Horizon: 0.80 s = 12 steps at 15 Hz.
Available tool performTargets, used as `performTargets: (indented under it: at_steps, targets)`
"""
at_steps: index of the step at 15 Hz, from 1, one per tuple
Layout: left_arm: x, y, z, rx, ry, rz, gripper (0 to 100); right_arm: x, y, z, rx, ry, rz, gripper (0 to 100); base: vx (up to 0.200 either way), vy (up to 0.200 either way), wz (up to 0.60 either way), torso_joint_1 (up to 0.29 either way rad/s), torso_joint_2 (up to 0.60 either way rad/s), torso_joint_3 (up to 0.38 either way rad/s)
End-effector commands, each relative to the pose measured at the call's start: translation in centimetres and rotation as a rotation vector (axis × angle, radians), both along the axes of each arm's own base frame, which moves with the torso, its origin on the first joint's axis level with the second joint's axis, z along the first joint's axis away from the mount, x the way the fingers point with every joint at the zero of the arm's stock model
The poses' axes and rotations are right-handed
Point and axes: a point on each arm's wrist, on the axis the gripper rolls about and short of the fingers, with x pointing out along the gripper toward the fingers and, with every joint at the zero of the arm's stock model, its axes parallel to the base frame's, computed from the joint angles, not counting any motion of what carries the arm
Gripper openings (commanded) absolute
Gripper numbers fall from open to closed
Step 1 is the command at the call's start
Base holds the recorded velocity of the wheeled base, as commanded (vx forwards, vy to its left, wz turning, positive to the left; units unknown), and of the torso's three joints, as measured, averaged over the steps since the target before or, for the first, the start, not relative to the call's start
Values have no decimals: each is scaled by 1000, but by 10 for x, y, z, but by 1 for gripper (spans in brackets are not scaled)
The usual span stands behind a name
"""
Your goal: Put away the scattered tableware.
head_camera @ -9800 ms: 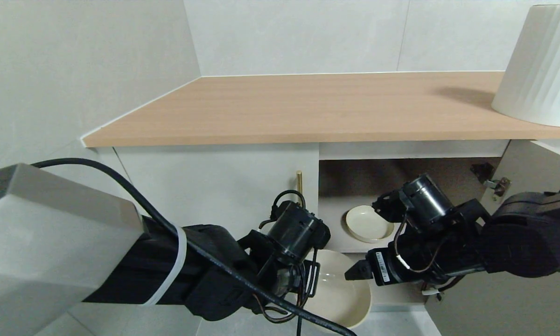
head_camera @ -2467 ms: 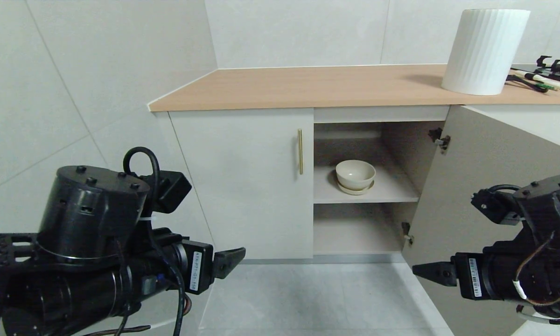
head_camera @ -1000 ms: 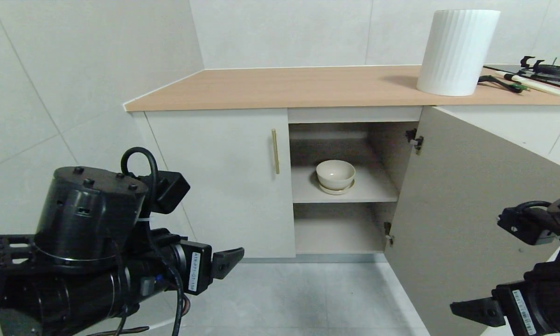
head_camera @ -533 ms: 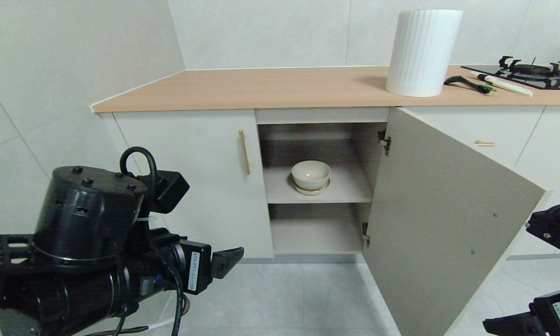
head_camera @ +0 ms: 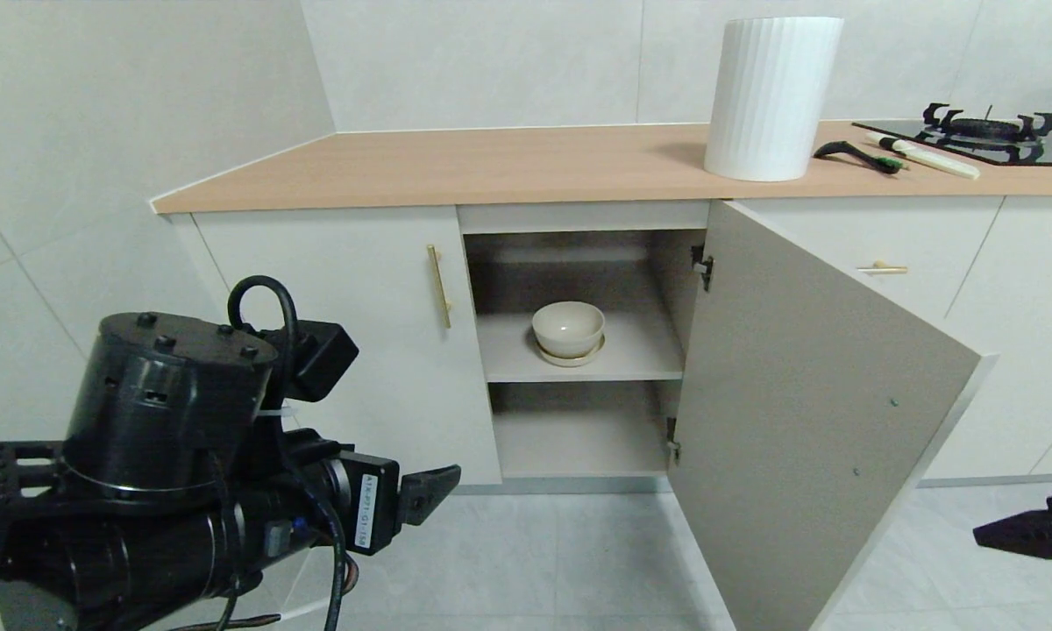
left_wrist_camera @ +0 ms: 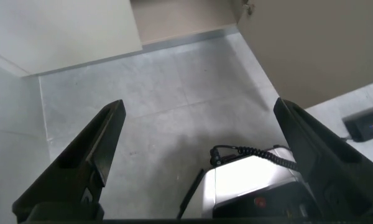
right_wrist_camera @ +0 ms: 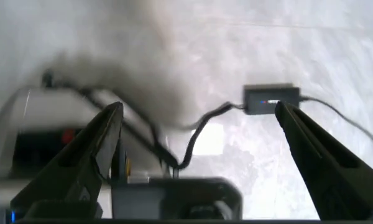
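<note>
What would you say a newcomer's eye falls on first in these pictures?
Most likely the open cabinet door, swung wide, and inside the cabinet a cream bowl sitting on a small plate on the upper shelf. Next comes the tall white ribbed container standing on the wooden countertop, and the left gripper, open and empty, low on the robot's left.
</note>
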Motion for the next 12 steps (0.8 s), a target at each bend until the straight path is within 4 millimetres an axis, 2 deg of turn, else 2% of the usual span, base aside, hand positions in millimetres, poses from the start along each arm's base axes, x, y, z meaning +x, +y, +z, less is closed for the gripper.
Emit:
performTargets:
  at_steps: [1,4,7,9,12]
  targets:
    - [0,0,0,0,0,1,100,13,-15,4,-5,-51,-97,100,0,0,0,0,0,0]
    - [0,0,0,-4,1,4,100,22,-31,6,-25,-88,-169,100,0,0,0,0,0,0]
    - [0,0,1,-6,-3,5,100,52,-44,-6,-15,-97,-248,100,0,0,0,0,0,0]
    - [0,0,1,-6,-3,5,100,70,-49,-15,-1,-101,-279,100,0,0,0,0,0,0]
    - [0,0,1,-6,-3,5,100,82,-47,-20,50,-124,-303,100,0,0,0,0,0,0]
